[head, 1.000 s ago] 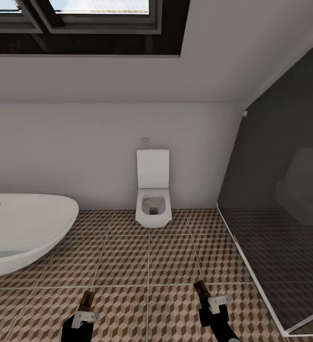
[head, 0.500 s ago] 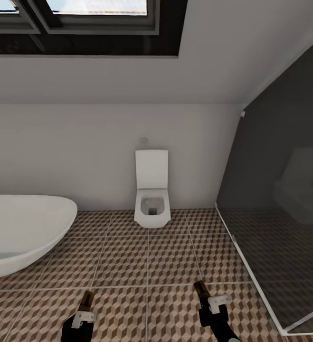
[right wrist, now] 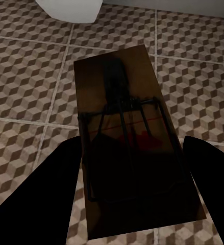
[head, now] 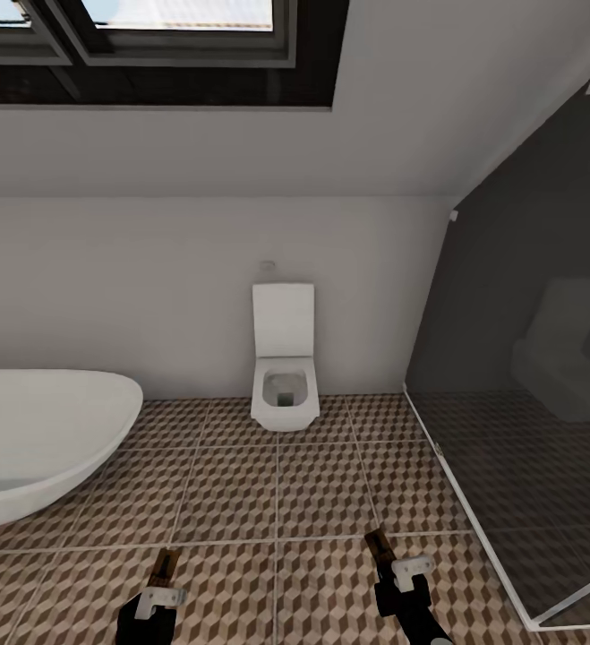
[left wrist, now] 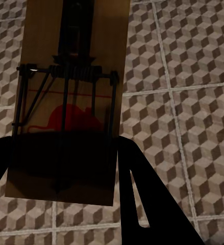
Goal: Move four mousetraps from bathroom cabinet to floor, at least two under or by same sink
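I have both arms low at the frame's bottom edge, left hand (head: 162, 587) and right hand (head: 393, 564) each clamped on a mousetrap (left wrist: 68, 97) over the bathroom floor (head: 277, 484).

Soft, even, diffuse light across the head view, brightest at the skylight (head: 183, 11). Slightly soft, compressed rendering, with wide-angle stretch toward the corners. Faint, dim reflection of the toilet (head: 284, 367) in the dark glass shower screen (head: 527, 385). No hard cast shadows on the cube-patterned floor (head: 321, 488). Much dimmer in both wrist views: fingers (right wrist: 35, 204) as black silhouettes, the held mousetraps (left wrist: 71, 102) heavily shaded, especially the right one (right wrist: 132, 153).
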Tool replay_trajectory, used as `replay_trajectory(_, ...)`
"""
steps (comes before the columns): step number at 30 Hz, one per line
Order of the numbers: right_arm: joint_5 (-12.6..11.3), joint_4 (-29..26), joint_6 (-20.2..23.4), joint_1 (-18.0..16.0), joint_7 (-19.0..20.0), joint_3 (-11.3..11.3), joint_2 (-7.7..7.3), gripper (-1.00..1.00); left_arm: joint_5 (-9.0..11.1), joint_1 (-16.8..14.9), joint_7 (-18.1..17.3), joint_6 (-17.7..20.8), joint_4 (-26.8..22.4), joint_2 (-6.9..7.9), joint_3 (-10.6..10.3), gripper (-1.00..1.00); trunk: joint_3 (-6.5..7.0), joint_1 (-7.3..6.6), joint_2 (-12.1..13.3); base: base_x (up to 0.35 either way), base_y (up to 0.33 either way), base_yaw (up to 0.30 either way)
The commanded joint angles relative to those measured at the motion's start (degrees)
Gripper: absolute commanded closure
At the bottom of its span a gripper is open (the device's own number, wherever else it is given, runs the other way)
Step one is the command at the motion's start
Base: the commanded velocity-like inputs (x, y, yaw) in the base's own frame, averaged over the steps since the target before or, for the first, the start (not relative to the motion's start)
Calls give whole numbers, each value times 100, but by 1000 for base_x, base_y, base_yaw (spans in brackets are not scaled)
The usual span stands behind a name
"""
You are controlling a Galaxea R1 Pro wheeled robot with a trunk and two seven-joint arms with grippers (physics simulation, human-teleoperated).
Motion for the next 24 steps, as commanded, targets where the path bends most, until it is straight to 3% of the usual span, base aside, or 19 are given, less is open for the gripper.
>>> replay_trajectory(1,-23,2,-15,-5,-39,46,-7,100,31,-7,-9,-22,17,-4,-47,100,-12,3,-12,0,0,0)
replay_trajectory(13,-23,4,-31,-3,-31,49,-2,100,31,-7,-6,-15,11,-9,-49,100,-12,3,-12,0,0,0)
replay_trajectory(16,-19,-1,-38,-3,-30,53,0,100,31,-4,1,139,1,-13,-43,100,-12,3,-12,0,0,0)
replay_trajectory(21,4,-81,9,-4,-48,48,41,100,16,0,10,1690,-162,-13,-25,100,-12,3,-12,0,0,0)
replay_trajectory(24,17,-227,251,-16,-188,47,110,100,8,-14,295,2630,-701,26,-22,100,-12,3,-12,0,0,0)
